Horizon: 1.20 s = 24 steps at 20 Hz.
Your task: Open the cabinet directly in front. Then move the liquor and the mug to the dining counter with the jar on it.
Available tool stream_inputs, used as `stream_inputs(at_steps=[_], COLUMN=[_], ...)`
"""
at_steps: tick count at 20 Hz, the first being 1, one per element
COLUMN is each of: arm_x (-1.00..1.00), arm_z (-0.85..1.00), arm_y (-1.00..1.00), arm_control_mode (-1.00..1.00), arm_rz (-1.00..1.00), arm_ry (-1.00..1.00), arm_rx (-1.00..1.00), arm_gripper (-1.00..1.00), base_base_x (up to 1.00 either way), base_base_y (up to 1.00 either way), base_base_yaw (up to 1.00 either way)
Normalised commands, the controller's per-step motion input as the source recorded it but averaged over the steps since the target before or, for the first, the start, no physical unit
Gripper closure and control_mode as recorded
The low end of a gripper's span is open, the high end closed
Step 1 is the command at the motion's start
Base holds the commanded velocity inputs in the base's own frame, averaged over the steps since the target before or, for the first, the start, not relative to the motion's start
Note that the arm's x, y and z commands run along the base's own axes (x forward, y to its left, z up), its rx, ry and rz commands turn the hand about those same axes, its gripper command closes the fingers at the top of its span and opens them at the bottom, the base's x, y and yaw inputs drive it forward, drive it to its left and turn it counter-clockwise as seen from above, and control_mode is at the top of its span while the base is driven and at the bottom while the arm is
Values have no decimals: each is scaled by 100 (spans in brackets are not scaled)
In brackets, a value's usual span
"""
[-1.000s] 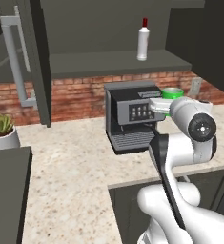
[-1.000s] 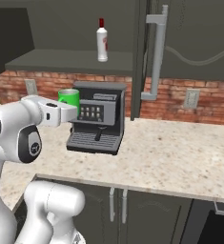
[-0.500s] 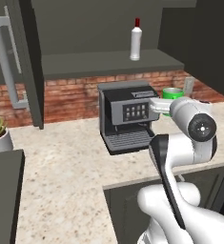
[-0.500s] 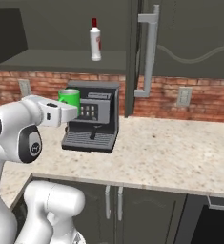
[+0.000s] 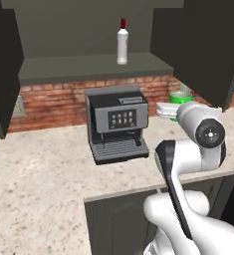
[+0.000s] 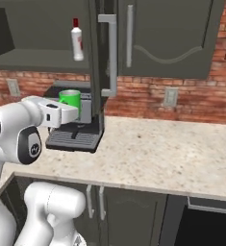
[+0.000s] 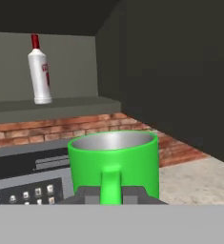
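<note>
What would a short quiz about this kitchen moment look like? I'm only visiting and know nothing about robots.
1. True or false: the gripper is shut on the mug.
2. Where does the liquor stand? A) on the worktop B) on the open cabinet shelf C) on the coffee machine
3. What colour is the liquor's cap?

Key: 1 true; 2 B; 3 red.
</note>
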Motion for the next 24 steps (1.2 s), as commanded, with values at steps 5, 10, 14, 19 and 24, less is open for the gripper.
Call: stream_inputs(at_steps=[5, 10, 14, 19, 24], arm_x=[0, 0, 0, 0, 0], arm_z=[0, 0, 0, 0, 0], arm_y=[0, 0, 0, 0, 0], arm_control_mode=[100, 100, 100, 100, 100], arm_rz=[0, 0, 0, 0, 0], arm_ry=[0, 0, 0, 0, 0], arm_rx=[0, 0, 0, 0, 0], arm_gripper=[100, 100, 100, 100, 100], base_base_x=[-38, -82, -79, -68, -76], base_base_y=[-51, -13, 0, -5, -14], base_base_yaw=[34, 64, 70, 75, 74])
